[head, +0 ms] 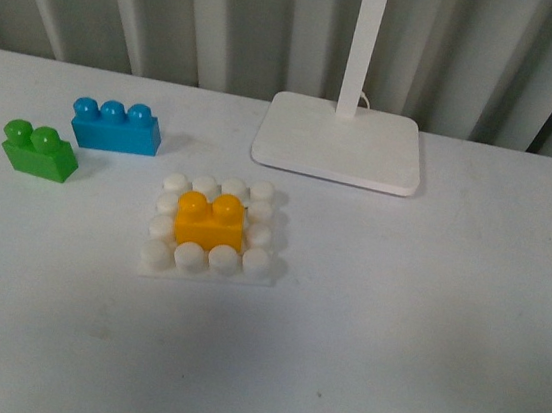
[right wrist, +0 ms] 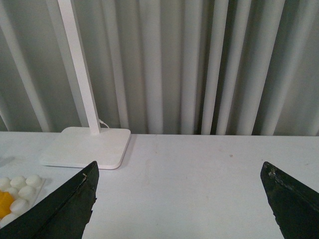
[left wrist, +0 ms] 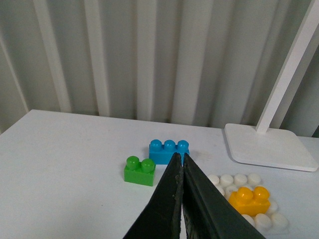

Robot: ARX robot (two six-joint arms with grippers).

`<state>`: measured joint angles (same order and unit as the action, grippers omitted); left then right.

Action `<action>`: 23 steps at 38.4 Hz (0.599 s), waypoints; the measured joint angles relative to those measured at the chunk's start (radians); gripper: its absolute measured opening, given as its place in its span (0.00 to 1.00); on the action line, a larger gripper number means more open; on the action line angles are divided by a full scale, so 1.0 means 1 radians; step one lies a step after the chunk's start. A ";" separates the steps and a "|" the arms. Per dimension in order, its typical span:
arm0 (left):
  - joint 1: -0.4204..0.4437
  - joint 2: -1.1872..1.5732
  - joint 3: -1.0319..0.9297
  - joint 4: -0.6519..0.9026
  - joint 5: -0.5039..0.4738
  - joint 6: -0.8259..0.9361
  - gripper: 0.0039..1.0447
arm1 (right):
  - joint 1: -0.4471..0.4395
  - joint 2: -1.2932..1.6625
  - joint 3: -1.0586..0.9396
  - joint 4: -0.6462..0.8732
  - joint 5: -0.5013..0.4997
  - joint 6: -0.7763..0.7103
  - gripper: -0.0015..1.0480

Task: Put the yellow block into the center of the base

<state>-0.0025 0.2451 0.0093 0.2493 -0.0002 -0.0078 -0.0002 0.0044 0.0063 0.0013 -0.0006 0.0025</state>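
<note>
I see the yellow block point(head: 210, 221), green brick point(head: 39, 150) and blue brick point(head: 115, 127) as smooth, shiny plastic, the studded base point(head: 162, 264) as white plastic, on a matt white worktop point(head: 421, 335).

Black gripper fingers

The left gripper point(left wrist: 180, 199) is seen as two matte black tapered blades; the right gripper point(right wrist: 179, 196) shows black wedge-shaped fingers point(right wrist: 70, 206) with scuffed tips.

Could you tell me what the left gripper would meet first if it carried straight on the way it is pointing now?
Probably the blue brick: the shut left gripper aims just at its right end, with the green brick off to one side. Depth is unclear, so it might meet the table first.
</note>
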 joint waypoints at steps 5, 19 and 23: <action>0.000 -0.033 0.000 -0.034 0.000 0.000 0.04 | 0.000 0.000 0.000 0.000 0.000 0.000 0.91; 0.000 -0.237 0.000 -0.243 0.000 0.001 0.04 | 0.000 0.000 0.000 0.000 0.000 0.000 0.91; 0.000 -0.239 0.000 -0.247 0.000 0.000 0.04 | 0.000 0.000 0.000 0.000 0.000 0.000 0.91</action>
<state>-0.0025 0.0059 0.0097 0.0025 -0.0002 -0.0074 -0.0002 0.0044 0.0063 0.0013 -0.0010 0.0025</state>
